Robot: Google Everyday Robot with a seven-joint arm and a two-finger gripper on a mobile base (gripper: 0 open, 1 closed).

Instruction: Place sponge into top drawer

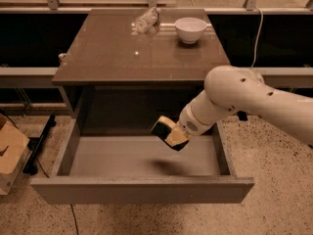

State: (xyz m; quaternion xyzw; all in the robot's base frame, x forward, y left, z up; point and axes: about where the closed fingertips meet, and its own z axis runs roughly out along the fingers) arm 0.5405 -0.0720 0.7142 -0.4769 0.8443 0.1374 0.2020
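Observation:
The top drawer (142, 191) is pulled wide open below the brown cabinet top (112, 58), and its smooth grey floor is bare. My gripper (169, 132) comes in from the right on the white arm and hangs over the right half of the drawer. It is opening around the sponge (174, 137), a pale-yellow block with a dark face turned up and to the left. The sponge is tilted a little above the drawer floor and casts a shadow on it.
A white bowl (190, 29) and a clear plastic bottle (146, 19) stand at the back of the cabinet top. A cardboard box (10, 153) sits on the floor at the left. Dark cables lie beside the drawer's left wall.

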